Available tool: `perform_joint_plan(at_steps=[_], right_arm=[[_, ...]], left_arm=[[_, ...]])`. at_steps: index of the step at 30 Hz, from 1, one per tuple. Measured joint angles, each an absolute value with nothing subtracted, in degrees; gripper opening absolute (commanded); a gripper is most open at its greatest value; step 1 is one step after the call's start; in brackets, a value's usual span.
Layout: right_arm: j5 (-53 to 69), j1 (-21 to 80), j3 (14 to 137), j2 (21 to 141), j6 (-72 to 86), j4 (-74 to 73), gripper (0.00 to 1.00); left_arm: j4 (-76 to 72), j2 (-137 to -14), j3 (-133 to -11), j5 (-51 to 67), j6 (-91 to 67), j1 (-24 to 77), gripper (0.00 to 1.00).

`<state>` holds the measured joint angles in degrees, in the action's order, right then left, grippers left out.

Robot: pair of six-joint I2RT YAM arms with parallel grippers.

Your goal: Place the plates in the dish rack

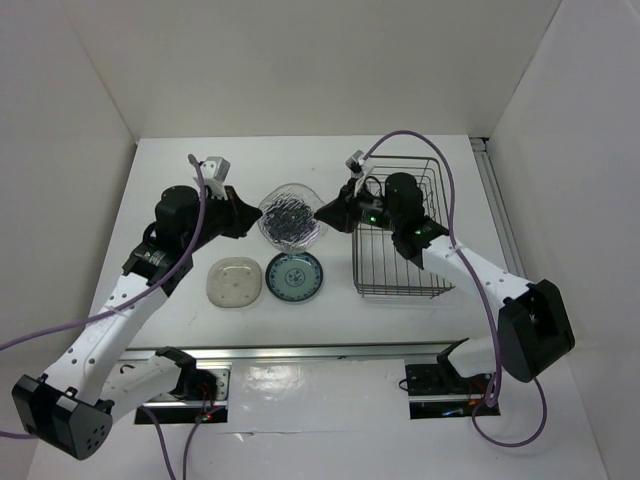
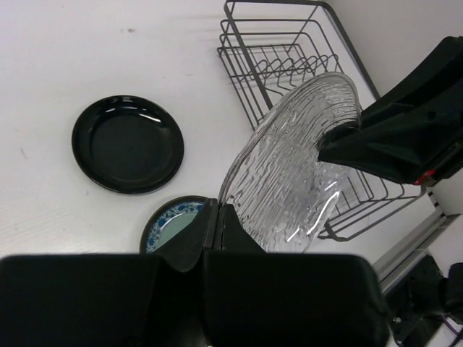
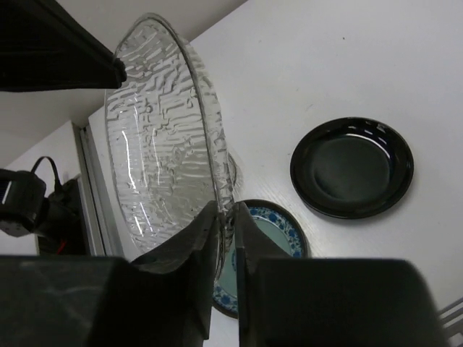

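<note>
The clear plate (image 1: 290,215) is held above the table between both grippers. My left gripper (image 1: 255,216) is shut on its left rim, fingertips meeting there in the left wrist view (image 2: 218,213). My right gripper (image 1: 322,213) is shut on its right rim, as the right wrist view (image 3: 226,213) shows. The black plate (image 2: 128,143) lies flat below the clear one. The blue-and-white plate (image 1: 294,275) and beige plate (image 1: 235,282) lie nearer the front. The dish rack (image 1: 432,180) stands right, holding no plates.
White walls close in the table on the left, back and right. A metal rail (image 1: 330,352) runs along the near edge by the arm bases. The right arm's forearm (image 1: 470,262) crosses the rack's near right corner.
</note>
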<state>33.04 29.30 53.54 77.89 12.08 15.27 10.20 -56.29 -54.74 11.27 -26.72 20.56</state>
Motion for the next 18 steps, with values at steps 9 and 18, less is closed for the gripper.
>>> perform_joint_plan(at_steps=[9,18], right_arm=[[32.93,28.23,52.9,78.83,15.25,16.47,0.0],[-5.3,26.87,56.73,75.92,16.14,3.6,0.0]], left_arm=[[10.46,-58.89,-55.16,10.0,-26.22,20.75,0.82],[18.06,-61.06,-58.35,-1.17,-30.72,19.79,1.0]])
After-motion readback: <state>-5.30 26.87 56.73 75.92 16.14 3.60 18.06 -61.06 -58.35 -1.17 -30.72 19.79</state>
